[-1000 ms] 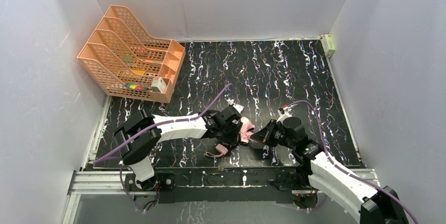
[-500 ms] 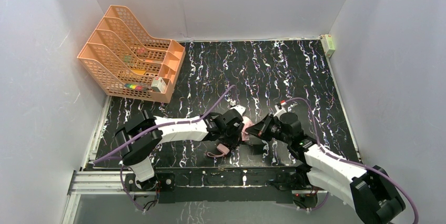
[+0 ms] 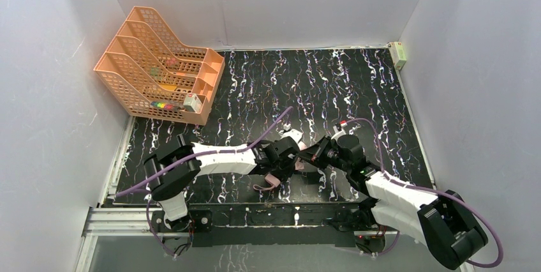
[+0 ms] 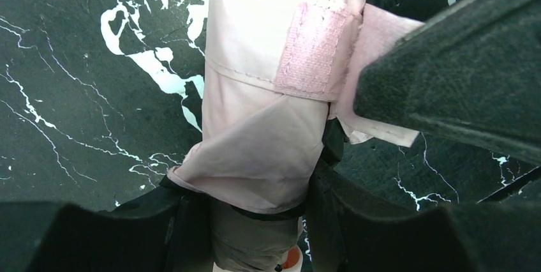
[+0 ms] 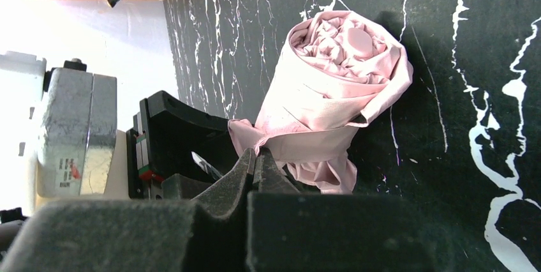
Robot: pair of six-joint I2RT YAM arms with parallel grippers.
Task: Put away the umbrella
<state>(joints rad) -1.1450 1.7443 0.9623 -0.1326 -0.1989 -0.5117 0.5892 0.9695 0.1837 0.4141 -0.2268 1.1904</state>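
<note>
With the rolled pale pink umbrella [image 4: 255,119] clamped in the left hand [image 4: 255,218], its fabric strap [image 5: 245,135], pinched by the right hand [image 5: 256,158], should be drawn taut and pressed shut.

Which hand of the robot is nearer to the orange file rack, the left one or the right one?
Left. The left hand, gripping the umbrella, is to the right of the orange file rack. The right hand pinches the same umbrella from farther right.

We're looking into a lab robot cell: plain white panels [image 3: 57,61] are boxing in a black marbled tabletop [image 3: 319,87], and an aluminium rail [image 3: 115,219] is carrying the bolted-down arm bases [image 3: 172,211].
</note>
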